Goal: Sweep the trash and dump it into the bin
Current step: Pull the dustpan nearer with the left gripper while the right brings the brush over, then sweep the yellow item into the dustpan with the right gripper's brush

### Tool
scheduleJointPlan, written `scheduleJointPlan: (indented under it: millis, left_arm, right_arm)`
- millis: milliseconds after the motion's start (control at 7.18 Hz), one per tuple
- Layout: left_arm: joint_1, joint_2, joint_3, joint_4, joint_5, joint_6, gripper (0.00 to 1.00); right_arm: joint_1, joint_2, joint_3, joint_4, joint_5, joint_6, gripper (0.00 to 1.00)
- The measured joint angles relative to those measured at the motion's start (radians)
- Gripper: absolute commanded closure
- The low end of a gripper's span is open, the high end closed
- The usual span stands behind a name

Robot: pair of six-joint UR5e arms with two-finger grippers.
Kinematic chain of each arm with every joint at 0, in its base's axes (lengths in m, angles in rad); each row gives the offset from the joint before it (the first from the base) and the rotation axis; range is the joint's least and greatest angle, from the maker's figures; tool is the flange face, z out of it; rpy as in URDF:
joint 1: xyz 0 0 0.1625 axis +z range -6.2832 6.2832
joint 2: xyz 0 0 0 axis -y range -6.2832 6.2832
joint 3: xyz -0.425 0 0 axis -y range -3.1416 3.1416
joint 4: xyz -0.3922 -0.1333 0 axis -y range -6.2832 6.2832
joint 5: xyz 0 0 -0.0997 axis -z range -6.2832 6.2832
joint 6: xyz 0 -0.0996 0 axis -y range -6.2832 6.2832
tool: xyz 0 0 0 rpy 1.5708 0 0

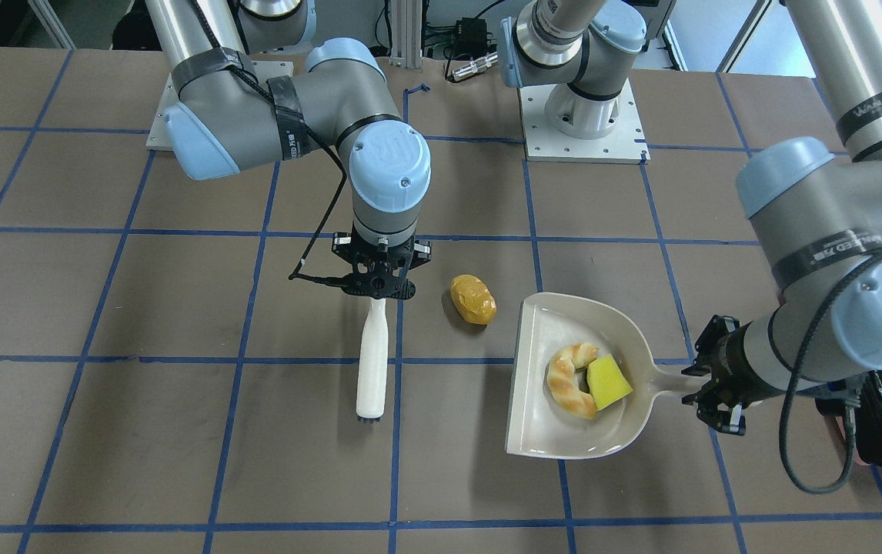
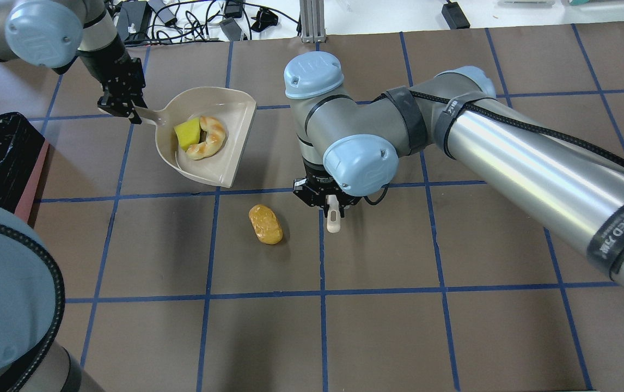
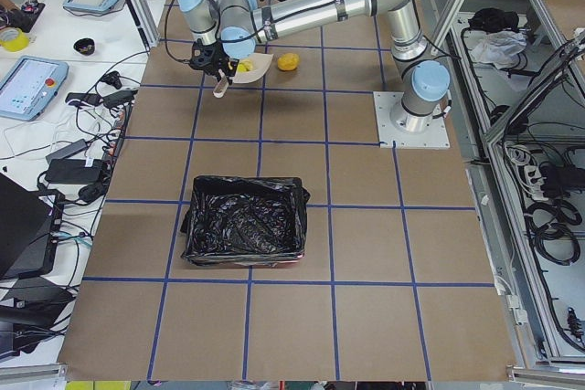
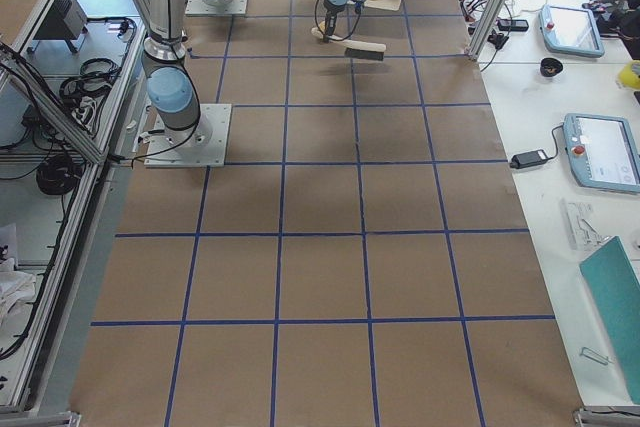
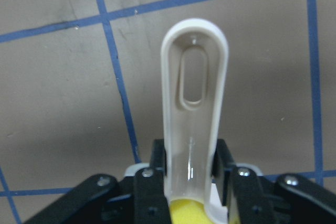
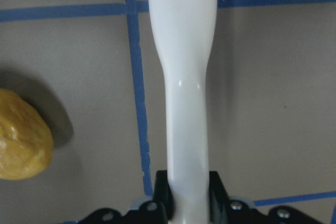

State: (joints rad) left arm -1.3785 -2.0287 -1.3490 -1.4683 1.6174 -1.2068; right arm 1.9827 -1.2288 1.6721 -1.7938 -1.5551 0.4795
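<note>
Beside right gripper (image 1: pixel 378 288), toward dustpan (image 1: pixel 541 419): roll (image 1: pixel 473 299), long axis slanted, right arm nearer. Right gripper clamped on brush (image 1: pixel 372 362) handle; left gripper (image 1: pixel 699 388) pinching dustpan handle

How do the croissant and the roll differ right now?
The croissant lies in the dustpan beside the sponge; the roll sits on the table outside it. The croissant is curved and pale tan; the roll is oval and golden-brown. Both are small bread-like items.
</note>
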Motion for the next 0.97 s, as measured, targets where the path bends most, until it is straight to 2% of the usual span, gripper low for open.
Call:
scheduleJointPlan:
  millis: [557, 975]
  left_arm:
    - [0.072, 0.144, -0.251, 0.061, 0.009, 0.055, 1.0]
    - [0.08, 0.173, -0.431, 0.242, 0.039, -0.044, 1.0]
  right_arm:
    - [0.065, -0.121, 0.139, -0.008, 0.016, 0.103, 0.85]
    - [0.144, -0.122, 0.168, -0.051, 0.045, 0.203, 0.85]
